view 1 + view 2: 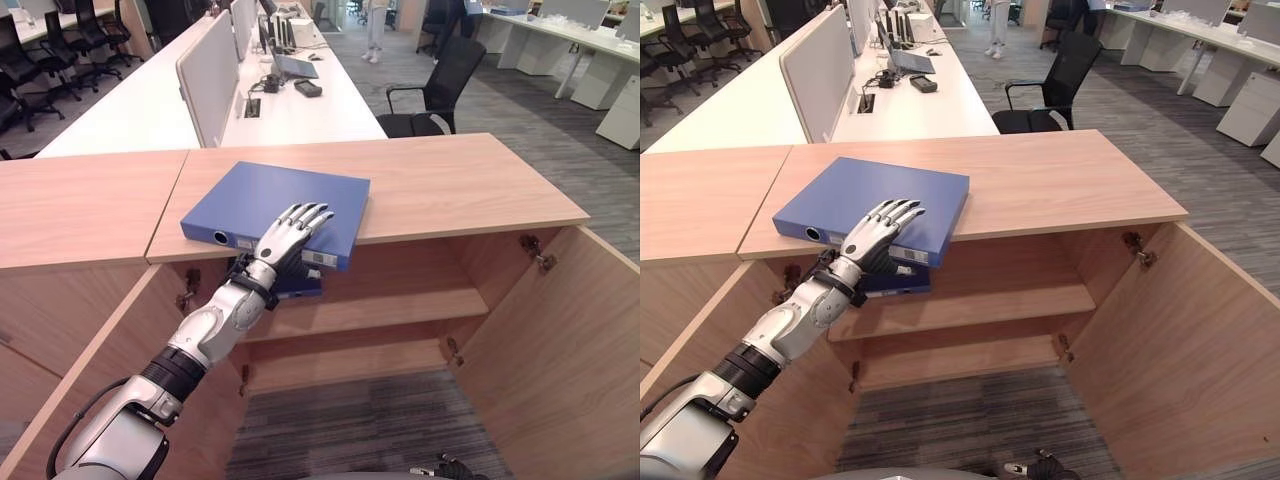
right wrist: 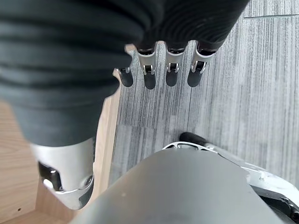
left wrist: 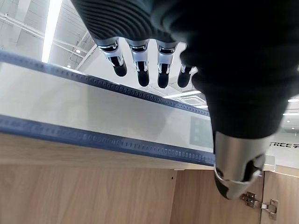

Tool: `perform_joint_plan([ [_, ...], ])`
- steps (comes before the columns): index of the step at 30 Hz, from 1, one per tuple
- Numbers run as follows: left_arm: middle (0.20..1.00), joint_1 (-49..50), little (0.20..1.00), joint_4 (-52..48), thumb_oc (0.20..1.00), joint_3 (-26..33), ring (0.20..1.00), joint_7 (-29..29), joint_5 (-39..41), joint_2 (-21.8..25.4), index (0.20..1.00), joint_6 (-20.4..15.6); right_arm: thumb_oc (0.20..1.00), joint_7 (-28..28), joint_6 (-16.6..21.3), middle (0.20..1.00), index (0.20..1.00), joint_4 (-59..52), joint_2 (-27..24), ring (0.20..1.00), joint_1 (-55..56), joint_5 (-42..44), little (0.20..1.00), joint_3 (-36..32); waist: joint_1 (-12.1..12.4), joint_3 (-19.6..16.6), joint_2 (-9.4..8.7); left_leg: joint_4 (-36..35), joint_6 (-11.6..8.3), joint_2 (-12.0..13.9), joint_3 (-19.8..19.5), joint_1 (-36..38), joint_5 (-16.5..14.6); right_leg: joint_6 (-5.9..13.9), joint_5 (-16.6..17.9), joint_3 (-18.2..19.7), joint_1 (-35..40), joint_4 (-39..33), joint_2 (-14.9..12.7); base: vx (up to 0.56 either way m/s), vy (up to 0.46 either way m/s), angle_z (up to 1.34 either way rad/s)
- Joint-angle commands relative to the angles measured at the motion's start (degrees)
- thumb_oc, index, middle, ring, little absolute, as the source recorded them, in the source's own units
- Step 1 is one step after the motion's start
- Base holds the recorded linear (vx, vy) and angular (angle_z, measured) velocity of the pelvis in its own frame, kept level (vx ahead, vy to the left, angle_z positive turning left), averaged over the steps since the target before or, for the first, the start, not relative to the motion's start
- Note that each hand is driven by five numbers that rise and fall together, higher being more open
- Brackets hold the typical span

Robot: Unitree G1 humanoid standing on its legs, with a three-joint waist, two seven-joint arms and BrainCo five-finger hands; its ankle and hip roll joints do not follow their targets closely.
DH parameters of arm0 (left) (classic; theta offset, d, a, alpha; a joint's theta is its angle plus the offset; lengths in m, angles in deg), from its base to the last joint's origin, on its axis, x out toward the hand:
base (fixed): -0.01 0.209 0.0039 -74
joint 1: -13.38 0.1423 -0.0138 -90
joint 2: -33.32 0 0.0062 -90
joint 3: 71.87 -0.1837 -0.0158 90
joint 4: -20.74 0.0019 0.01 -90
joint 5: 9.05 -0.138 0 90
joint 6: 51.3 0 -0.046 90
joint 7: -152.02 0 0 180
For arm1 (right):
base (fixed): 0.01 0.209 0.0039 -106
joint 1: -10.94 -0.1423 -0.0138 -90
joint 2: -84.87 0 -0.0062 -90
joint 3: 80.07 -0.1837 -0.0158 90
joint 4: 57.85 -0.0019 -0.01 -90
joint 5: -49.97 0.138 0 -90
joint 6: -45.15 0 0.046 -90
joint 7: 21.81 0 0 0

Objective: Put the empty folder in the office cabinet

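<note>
**Folder on cabinet top, left hand over its edge**

Eye views: blue folder [image 1: 275, 210] lies on the open cabinet [image 1: 400, 185], overhanging; left hand [image 1: 288, 236] hovers just above it, fingers straight.

Left wrist view: fingers [image 3: 140, 70] extended over the folder's edge.

Right wrist view: right hand [image 2: 159, 70] relaxed, empty, above carpet [image 2: 261, 93].

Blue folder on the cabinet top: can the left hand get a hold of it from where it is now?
Probably yes. The left hand is already just above the blue folder, fingers straight over its top. The folder's corner overhangs the cabinet top, and both doors stand open, leaving the way free.
</note>
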Motion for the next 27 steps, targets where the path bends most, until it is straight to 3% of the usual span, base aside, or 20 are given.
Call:
perform_joint_plan([
  [1, 1.000, -10.79, 1.000, 3.53, 1.000, 0.40, 1.000, -3.00, -2.75, 0.58, 1.000, 1.74, 1.000, 0.23, 0.35, 1.000, 1.000, 0.08, 0.80, 1.000, -1.07, -1.35, 1.000, 1.95, -0.19, 0.23, -3.99, 0.06, 0.93, -1.33, 1.75, -0.91, -5.29, 1.89, -6.25, 1.51, 4.00, 2.59, -1.38, 0.00, -0.002, -0.07],
  [18, 1.000, -14.09, 1.000, 15.42, 1.000, -0.70, 1.000, -5.48, -8.54, -1.32, 1.000, 8.37, 1.000, 0.11, 0.05, 1.000, 1.000, -0.58, 0.73, 1.000, 0.05, -1.95, 1.000, 2.57, -1.33, 0.03, -4.12, 0.06, 1.01, -1.16, 2.83, -0.40, -5.64, 1.87, -6.48, 2.67, 4.01, 2.59, -1.29, 0.00, -0.002, -0.03],
  [20, 0.200, -14.31, 0.200, 16.08, 0.200, -0.38, 0.200, -6.39, -8.53, -1.41, 0.200, 8.82, 1.000, 0.03, 0.17, 1.000, 1.000, -0.45, 0.81, 1.000, 0.34, -1.96, 1.000, 2.76, -1.41, 0.03, -4.18, 0.06, 1.01, -1.15, 2.99, -0.33, -5.68, 1.83, -6.48, 2.69, 3.99, 2.65, -1.28, 0.00, -0.011, -0.04],
  [27, 0.200, -12.86, 0.200, 15.69, 0.200, 1.99, 0.200, -6.02, -3.99, -3.09, 0.200, 9.11, 1.000, -0.11, 0.27, 1.000, 1.000, -1.28, 0.60, 1.000, 0.82, -1.52, 1.000, 2.72, -1.49, 0.20, -4.54, 0.06, 1.02, -1.11, 3.10, -0.20, -5.67, 1.67, -6.48, 2.81, 4.03, 2.63, -1.13, 0.00, -0.015, -0.04],
])
